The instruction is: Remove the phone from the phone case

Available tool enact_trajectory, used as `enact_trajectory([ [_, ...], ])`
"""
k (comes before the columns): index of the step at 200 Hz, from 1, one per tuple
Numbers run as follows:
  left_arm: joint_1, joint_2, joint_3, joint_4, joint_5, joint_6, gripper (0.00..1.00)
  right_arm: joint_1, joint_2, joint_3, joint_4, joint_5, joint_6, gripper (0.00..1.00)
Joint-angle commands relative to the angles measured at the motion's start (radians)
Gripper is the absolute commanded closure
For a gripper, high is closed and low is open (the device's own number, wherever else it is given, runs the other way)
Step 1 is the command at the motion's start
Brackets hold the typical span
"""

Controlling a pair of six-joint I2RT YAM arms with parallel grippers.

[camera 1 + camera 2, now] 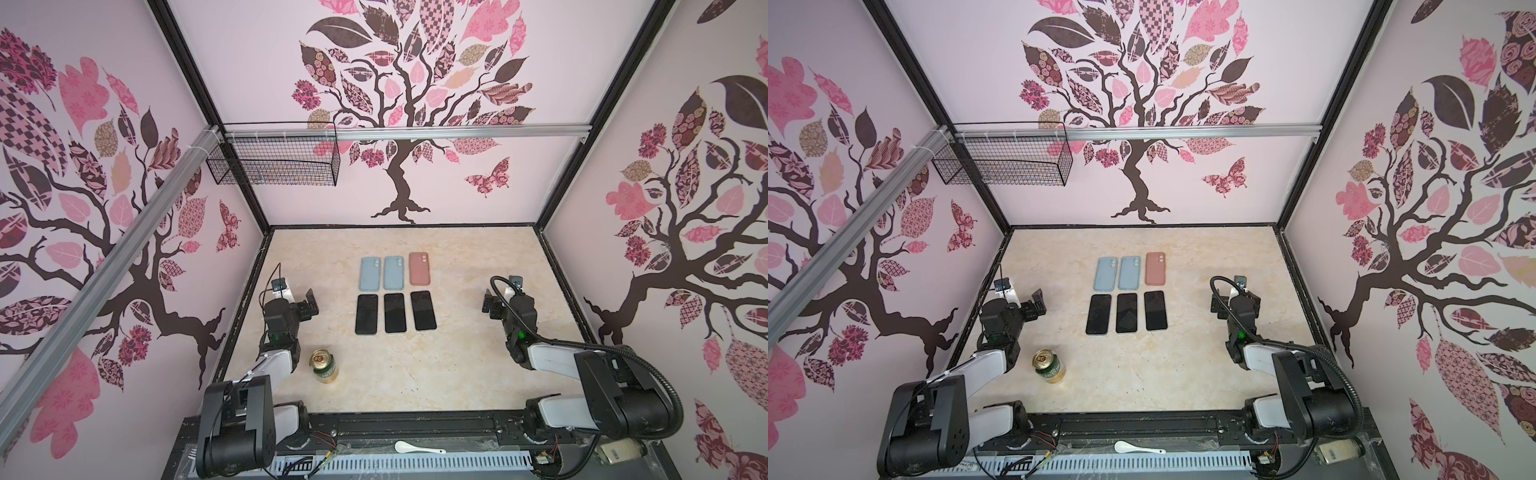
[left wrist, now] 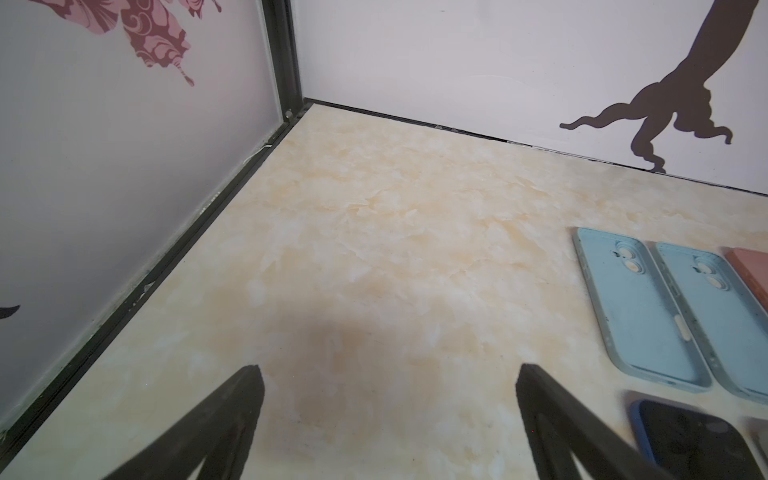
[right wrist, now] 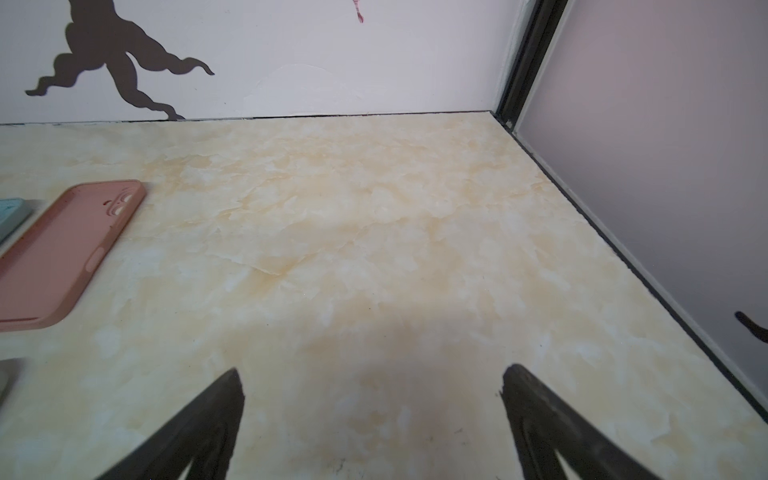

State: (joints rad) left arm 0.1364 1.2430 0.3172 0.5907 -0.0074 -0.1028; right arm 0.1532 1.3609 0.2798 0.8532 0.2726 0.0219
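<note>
In both top views, three phone cases lie open side up in a far row: two light blue (image 1: 370, 273) (image 1: 393, 272) and one pink (image 1: 419, 268). No phones sit inside them. Nearer lie three phones (image 1: 366, 314) (image 1: 395, 313) (image 1: 423, 310) with dark screens up. In the left wrist view the left phone (image 2: 685, 436) shows a blue rim. My left gripper (image 1: 309, 305) (image 2: 390, 368) stands open left of the rows over bare tabletop. Open too, my right gripper (image 1: 490, 305) (image 3: 374, 368) hovers right of them, with the pink case (image 3: 62, 253) off to its side.
A green drink can (image 1: 324, 365) stands upright near the left arm. A black wire basket (image 1: 274, 162) hangs on the back-left rail. A white spoon (image 1: 417, 448) lies on the front rail. Patterned walls close the marble table (image 1: 478, 374) on three sides.
</note>
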Motion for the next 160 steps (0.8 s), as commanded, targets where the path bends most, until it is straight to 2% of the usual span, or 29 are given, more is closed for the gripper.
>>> enact_trajectory([
  [1,0.014,0.042,-0.009,0.116,0.062,0.014,0.02,-0.018,0.012,0.002,0.110,-0.092,-0.008,0.01],
  [44,0.014,0.182,-0.009,0.307,0.163,0.004,0.02,-0.046,0.039,-0.014,0.189,-0.147,-0.042,0.00],
  [73,-0.005,0.259,0.029,0.314,0.150,0.031,0.02,-0.151,0.126,-0.048,0.335,-0.217,0.057,0.00],
  [84,-0.049,0.266,0.029,0.306,0.083,0.053,0.02,-0.162,0.158,-0.071,0.407,-0.223,0.067,0.00],
  [106,-0.151,0.335,-0.031,0.502,-0.103,0.109,0.02,-0.162,0.197,-0.082,0.473,-0.276,0.044,0.00],
  [125,-0.161,0.302,0.024,0.333,-0.148,0.100,0.02,-0.162,0.189,-0.075,0.445,-0.284,0.041,0.00],
  [134,-0.153,0.325,0.058,0.310,-0.163,0.085,0.02,-0.162,0.190,-0.052,0.406,-0.289,0.041,0.00],
  [149,-0.089,0.324,0.080,0.261,-0.050,0.055,0.02,-0.160,0.203,0.006,0.305,-0.293,0.030,0.00],
  [160,-0.102,0.317,0.084,0.247,-0.072,0.058,0.02,-0.161,0.194,0.002,0.299,-0.298,0.033,0.00],
])
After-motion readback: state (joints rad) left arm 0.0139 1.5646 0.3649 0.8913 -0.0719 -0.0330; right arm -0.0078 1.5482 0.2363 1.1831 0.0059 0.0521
